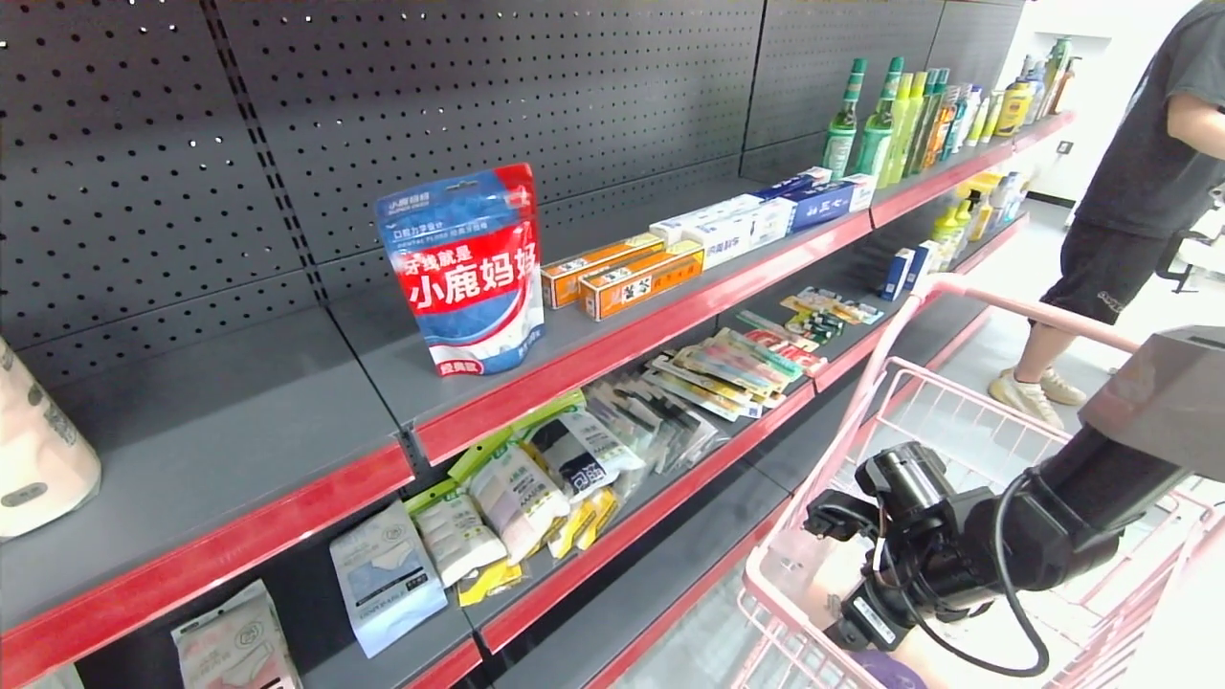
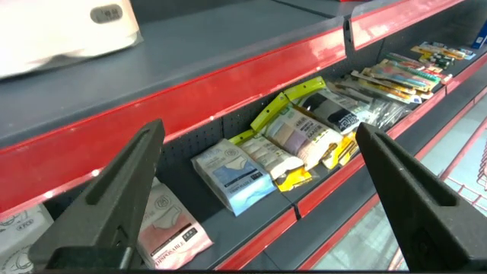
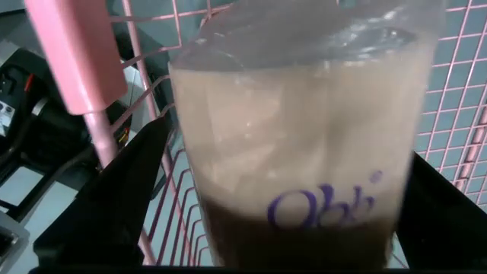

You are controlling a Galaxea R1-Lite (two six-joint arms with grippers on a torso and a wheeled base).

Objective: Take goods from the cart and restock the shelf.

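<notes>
The right pincer (image 3: 289, 148) is down inside the pink wire cart (image 1: 919, 299), open around a pale pack (image 3: 304, 106) in clear wrapping with purple print. Its dark fingers (image 3: 114, 205) are open on either side of the pack, which stands upright between them just beside the cart's pink corner post. The cart stands in the aisle close to the shelf (image 1: 622, 337), whose grey boards have red front edges. The left pincer (image 2: 259, 129) is open, its two fingers spread wide and nothing between them. It hangs in front of the lower board, facing a row of flat packets (image 2: 293, 137) that lean against each other there. On the board above, a blue and red pouch (image 1: 466, 268) stands upright, right next to the orange boxes (image 1: 622, 273) lying farther along. White and blue boxes (image 1: 766, 215) come next in the same row, and beyond them a group of green bottles (image 1: 880, 120) stands upright. At the near end of that board is a white wrapped roll pack (image 1: 38, 450). Carded toothbrushes (image 1: 727, 368) lie overlapping on the lower board past the flat packets.
</notes>
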